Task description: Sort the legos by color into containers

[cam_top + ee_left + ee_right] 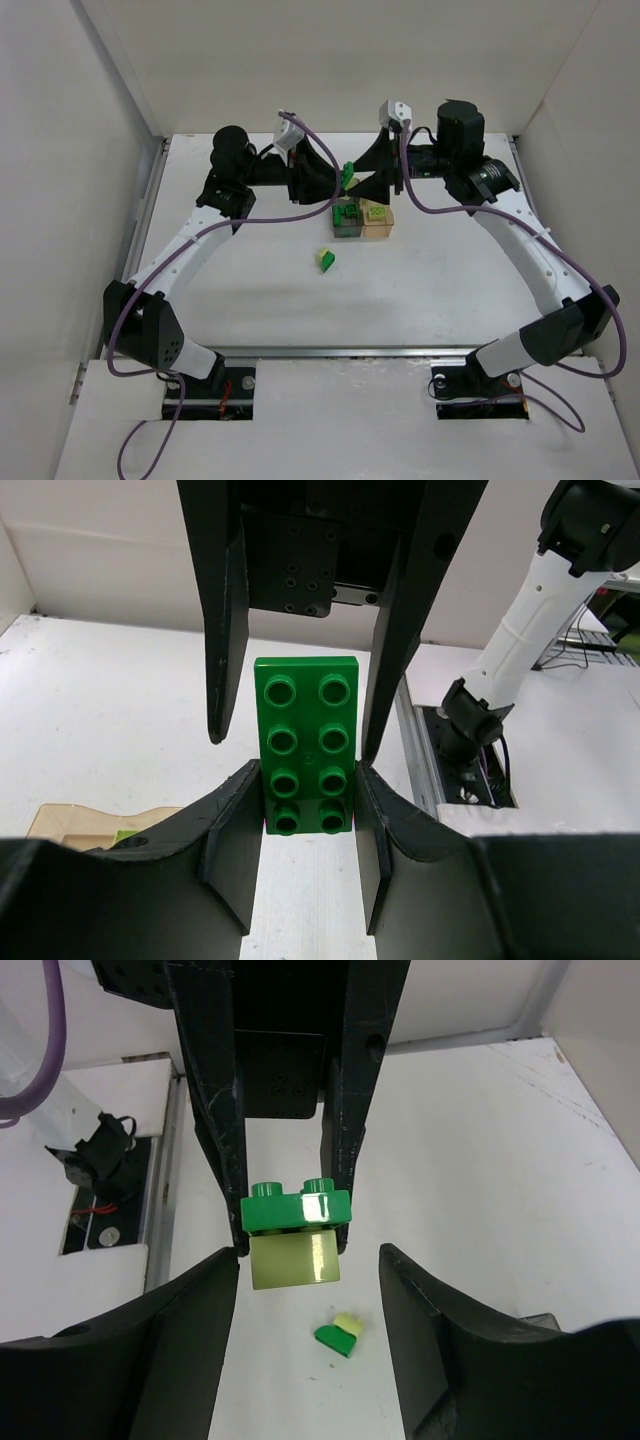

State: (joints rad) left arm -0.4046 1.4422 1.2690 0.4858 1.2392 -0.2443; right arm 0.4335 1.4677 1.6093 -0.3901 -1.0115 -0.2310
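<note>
My left gripper (338, 182) (306, 785) is shut on the near end of a dark green lego plate (306, 730) (347, 174), held in the air above the containers. A pale yellow-green brick (295, 1260) is stuck under that green plate (296, 1209). My right gripper (372, 186) (310, 1275) is open, facing the left one, its fingers either side of the stack without gripping it. The smoky grey box (347, 219) holds green bricks. The pale orange box (378, 216) (75, 822) holds yellow-green ones. A small green and pale yellow piece (325, 259) (339, 1333) lies on the table.
White walls close in the table on the left, back and right. The right arm's base (470, 730) and its mounting rail stand at the near edge, seen from the left wrist. The loose piece lies a little in front of the boxes.
</note>
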